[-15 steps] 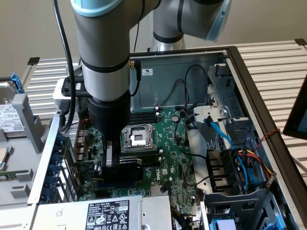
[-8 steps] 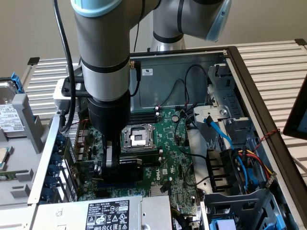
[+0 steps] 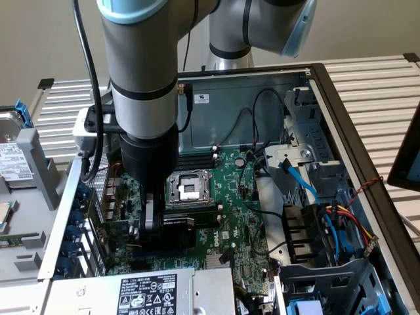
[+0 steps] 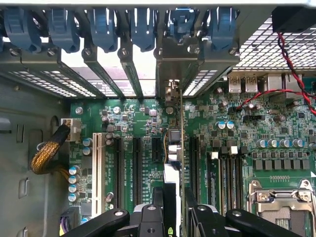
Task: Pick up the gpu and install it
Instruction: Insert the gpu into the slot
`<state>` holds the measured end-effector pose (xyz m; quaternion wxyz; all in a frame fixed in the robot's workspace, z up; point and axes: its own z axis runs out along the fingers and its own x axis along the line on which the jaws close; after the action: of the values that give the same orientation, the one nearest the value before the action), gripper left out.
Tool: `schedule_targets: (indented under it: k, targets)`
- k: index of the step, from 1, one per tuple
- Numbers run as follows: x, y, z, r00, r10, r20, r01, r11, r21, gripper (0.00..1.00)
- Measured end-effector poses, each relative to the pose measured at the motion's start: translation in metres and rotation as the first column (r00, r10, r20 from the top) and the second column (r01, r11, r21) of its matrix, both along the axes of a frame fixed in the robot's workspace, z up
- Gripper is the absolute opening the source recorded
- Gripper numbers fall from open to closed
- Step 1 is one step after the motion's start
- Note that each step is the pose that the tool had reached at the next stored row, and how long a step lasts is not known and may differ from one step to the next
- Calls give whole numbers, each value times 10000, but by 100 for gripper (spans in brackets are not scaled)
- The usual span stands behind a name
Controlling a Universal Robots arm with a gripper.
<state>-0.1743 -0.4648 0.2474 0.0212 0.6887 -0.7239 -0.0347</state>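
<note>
Even indoor light, bright glow through rear slot gaps at 12 o'clock in wrist view, arm shading motherboard, mild softness, near fingers blurred

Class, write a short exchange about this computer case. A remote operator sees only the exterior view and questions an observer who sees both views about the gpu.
Operator: In my exterior view the gripper is low over the motherboard. Is it gripping the gpu?
Observer: Yes. In the wrist view the jaws are closed on the gpu, which is seen edge-on.
Operator: How does the card lie relative to the slots?
Observer: It runs parallel to the long black slots, with one on each side. Its far end reaches the rear openings beneath the blue clips.
</note>
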Motion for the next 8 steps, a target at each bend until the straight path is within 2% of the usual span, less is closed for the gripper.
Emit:
schedule_targets:
  k: [8]
  targets:
    - [0, 0, -14, 10000, -10, -1, 10, 10000, -2, 27]
